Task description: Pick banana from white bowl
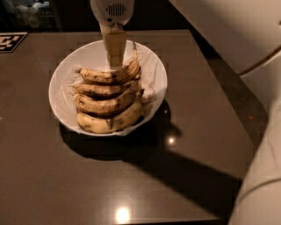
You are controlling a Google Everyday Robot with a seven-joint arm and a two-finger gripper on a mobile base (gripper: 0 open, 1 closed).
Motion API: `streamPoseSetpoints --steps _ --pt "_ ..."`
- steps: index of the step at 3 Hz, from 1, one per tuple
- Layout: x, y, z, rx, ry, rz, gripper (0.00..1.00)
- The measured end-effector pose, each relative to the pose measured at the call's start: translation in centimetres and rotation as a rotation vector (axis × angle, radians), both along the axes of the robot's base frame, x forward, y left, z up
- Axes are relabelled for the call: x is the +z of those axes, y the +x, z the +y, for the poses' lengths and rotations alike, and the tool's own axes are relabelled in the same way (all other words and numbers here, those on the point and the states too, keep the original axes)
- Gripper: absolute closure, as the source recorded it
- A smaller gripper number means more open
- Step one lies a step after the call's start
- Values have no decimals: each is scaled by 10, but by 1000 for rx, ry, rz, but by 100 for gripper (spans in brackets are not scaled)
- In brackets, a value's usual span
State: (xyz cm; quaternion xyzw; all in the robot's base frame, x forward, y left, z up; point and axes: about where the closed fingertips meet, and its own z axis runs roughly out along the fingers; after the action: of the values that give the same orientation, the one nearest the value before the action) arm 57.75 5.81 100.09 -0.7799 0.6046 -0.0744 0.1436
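Camera view, arm [112, 9] hung at a tilt over the white bowl [60, 77], gripper [115, 65] came right at the rearmost banana [99, 76], open or clamped I couldn't tell, banana yellow, brown-speckled, long-stemmed.

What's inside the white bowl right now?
In the white bowl, on a crinkled white lining, lie the banana at the rear and three other bananas side by side; the gripper hangs over the banana. The bowl's floor beneath them is covered.
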Motion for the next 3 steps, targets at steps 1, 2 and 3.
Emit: streamPoseSetpoints --steps 1,2,3 --pt "-14 8 5 -14 3 34 37" --pt "-25 14 6 -30 7 63 38" --pt "-37 18 4 -49 12 93 41"
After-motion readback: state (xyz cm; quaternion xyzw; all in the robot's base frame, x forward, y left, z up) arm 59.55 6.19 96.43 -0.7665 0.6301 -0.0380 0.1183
